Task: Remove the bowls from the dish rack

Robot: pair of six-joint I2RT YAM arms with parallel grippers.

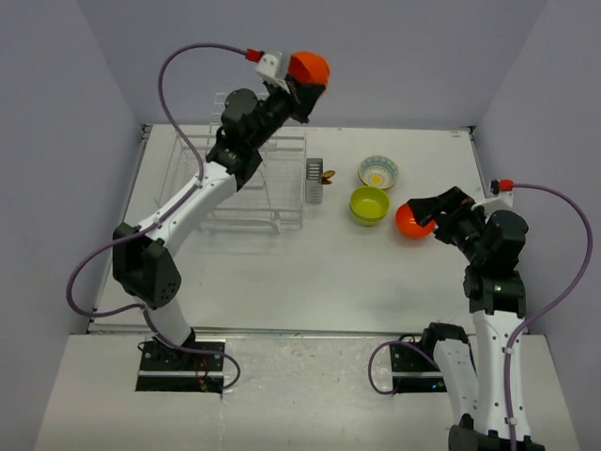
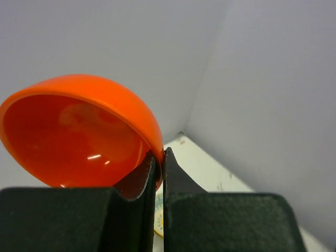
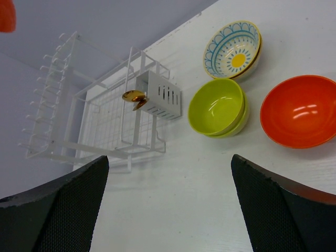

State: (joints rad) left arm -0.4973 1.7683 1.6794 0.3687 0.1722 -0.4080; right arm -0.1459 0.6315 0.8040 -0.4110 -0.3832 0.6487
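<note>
My left gripper [image 1: 299, 86] is shut on the rim of an orange bowl [image 1: 310, 68] and holds it high above the far end of the white wire dish rack [image 1: 244, 183]. In the left wrist view the jaws [image 2: 160, 157] pinch the rim of that bowl [image 2: 79, 131]. On the table right of the rack sit a flower-patterned bowl [image 1: 377, 172], a lime-green bowl stack [image 1: 369, 206] and another orange bowl [image 1: 408, 223]. My right gripper [image 1: 434, 212] is open and empty, hovering over the table beside that orange bowl [image 3: 299, 110]. The rack [image 3: 94, 121] shows no bowls.
A grey cutlery basket [image 3: 157, 94] hangs on the rack's right end with gold-coloured utensils [image 3: 134, 97] in it. The green bowls [image 3: 218, 107] and patterned bowls [image 3: 233, 50] each look stacked. Grey walls close in the table at the back and sides.
</note>
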